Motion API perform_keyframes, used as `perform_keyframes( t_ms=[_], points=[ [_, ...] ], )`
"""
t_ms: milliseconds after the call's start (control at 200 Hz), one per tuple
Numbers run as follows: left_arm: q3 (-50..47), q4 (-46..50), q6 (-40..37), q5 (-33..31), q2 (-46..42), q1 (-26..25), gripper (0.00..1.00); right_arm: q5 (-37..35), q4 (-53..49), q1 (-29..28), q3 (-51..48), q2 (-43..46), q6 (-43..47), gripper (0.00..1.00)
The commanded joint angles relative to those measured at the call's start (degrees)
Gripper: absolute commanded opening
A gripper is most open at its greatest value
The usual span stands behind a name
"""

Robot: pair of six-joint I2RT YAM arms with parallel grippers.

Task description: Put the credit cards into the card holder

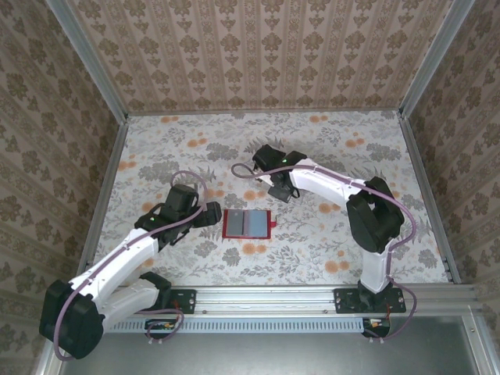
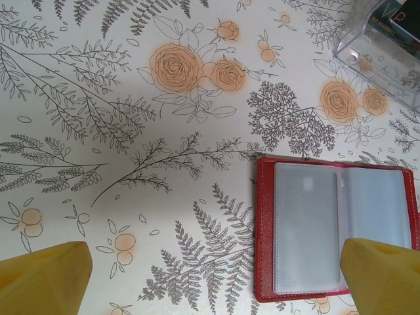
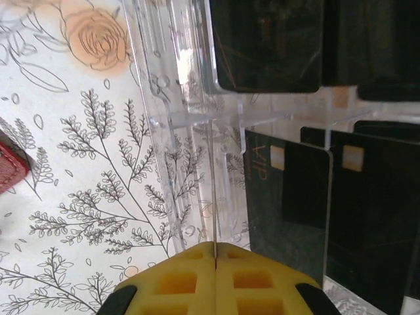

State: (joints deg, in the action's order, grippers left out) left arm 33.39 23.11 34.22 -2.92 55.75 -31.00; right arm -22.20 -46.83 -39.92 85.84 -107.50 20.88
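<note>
The card holder (image 1: pixel 247 223), a red wallet, lies open and flat mid-table with its greyish clear pockets (image 2: pixel 308 226) facing up. My left gripper (image 1: pixel 212 215) hovers just left of it, open, its yellow fingertips (image 2: pixel 52 279) wide apart, and the right one overlaps the wallet's near corner (image 2: pixel 377 279). Several black credit cards (image 3: pixel 285 203) stand in a clear tiered rack (image 3: pixel 174 98). My right gripper (image 3: pixel 215 246) is at the rack (image 1: pixel 280 190), pads pressed together on a thin sheet seen edge-on (image 3: pixel 212 190), apparently one card.
Flowered cloth covers the table (image 1: pixel 336 148), with patterned walls on three sides. The rack's corner (image 2: pixel 377 56) lies beyond the wallet in the left wrist view. A red corner of the wallet (image 3: pixel 10 167) shows left of the rack. Both arm bases sit on the near rail (image 1: pixel 266 301).
</note>
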Motion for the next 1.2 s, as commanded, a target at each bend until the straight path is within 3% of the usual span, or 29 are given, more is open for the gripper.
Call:
perform_keyframes(
  t_ms=[0, 190, 280, 380, 510, 665, 890, 1195],
  points=[
    [-0.4, -0.7, -1.6, 0.5, -0.9, 0.6, 1.0, -1.4, -3.0, -1.7, 3.0, 4.8, -0.7, 0.0],
    [-0.7, 0.1, -2.3, 0.0, -0.8, 0.6, 1.0, 4.2, -3.5, -2.7, 5.8, 9.5, -13.2, 0.0],
    [-0.7, 1.2, -3.0, -0.6, -0.6, 0.6, 1.0, 11.0, 0.6, -2.9, 2.5, 12.5, -22.3, 0.0],
    [-0.6, 2.6, -4.1, -1.4, -0.5, 0.6, 1.0, 19.3, 10.7, -2.9, -5.9, 16.9, -34.7, 0.0],
    [-0.8, 3.6, -4.8, -2.0, -0.2, 0.5, 1.0, 28.6, 31.8, -2.8, -21.3, 21.6, -51.2, 0.0],
    [-1.1, 4.0, -5.4, -2.5, 1.1, 0.1, 1.0, 29.9, 51.0, -3.0, -35.7, 23.8, -65.4, 0.0],
    [-0.8, 3.5, -5.7, -4.4, 4.7, -2.4, 1.0, 30.1, 62.0, -3.6, -43.3, 23.1, -73.3, 0.0],
    [2.3, 2.3, -6.2, -7.5, 11.8, -7.2, 1.0, 31.0, 70.0, -4.2, -46.8, 19.5, -76.7, 0.0]
  ],
)
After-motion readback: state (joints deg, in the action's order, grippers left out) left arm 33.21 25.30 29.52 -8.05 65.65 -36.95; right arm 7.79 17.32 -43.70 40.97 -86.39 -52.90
